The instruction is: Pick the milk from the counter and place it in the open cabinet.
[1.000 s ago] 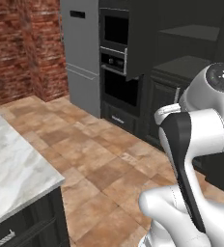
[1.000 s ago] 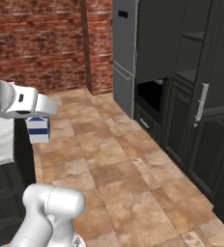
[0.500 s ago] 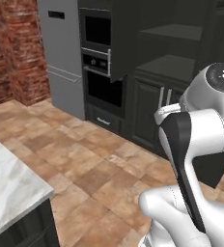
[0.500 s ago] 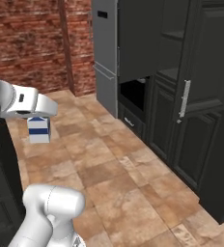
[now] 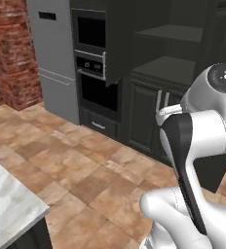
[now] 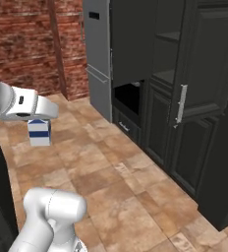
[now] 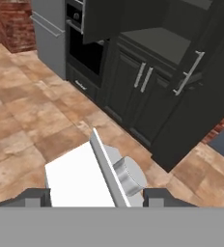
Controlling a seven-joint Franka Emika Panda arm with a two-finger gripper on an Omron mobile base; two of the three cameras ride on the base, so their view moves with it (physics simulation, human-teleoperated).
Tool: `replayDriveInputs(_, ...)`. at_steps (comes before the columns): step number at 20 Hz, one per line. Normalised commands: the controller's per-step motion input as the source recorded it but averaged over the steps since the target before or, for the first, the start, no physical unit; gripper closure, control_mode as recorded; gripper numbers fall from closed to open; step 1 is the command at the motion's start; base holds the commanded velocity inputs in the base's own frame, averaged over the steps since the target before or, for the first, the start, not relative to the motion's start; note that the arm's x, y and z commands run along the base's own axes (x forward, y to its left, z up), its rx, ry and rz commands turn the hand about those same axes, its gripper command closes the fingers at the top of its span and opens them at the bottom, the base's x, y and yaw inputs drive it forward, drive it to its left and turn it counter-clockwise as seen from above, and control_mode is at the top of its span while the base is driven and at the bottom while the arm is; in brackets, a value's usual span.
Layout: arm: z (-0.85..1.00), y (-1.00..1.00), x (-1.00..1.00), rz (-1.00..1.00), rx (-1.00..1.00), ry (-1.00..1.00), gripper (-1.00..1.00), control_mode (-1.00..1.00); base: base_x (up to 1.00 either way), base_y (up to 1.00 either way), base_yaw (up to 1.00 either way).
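Both fingers (image 7: 36, 198) were clamped on the milk (image 7: 87, 176), which I held in the gripper (image 7: 92, 197) above the tiled floor (image 6: 130, 206). Ahead I saw the open cabinet (image 5: 176, 73), with 2 shelves showing.

A corner of the marble counter (image 5: 10, 206) sits low at the left — bare. Terracotta floor tiles (image 6: 135, 197) run to the open cabinet (image 5: 176, 68) — dark shelves bare.
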Motion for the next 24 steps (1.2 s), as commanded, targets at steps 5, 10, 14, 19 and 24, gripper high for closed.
replayDriveInputs(5,0.0,0.0,0.0,0.0,0.0,0.0,1.0,1.0,0.61,-0.08,-0.08)
replayDriveInputs(10,0.0,0.0,0.0,0.0,0.0,0.0,1.0,1.0,0.63,-0.02,-0.07)
replayDriveInputs(14,0.0,0.0,0.0,0.0,0.0,0.0,1.0,1.0,0.67,-0.03,-0.06)
replayDriveInputs(19,0.0,0.0,0.0,0.0,0.0,0.0,1.0,1.0,0.8,-0.07,-0.06)
replayDriveInputs(24,0.0,0.0,0.0,0.0,0.0,0.0,1.0,1.0,0.81,-0.08,-0.06)
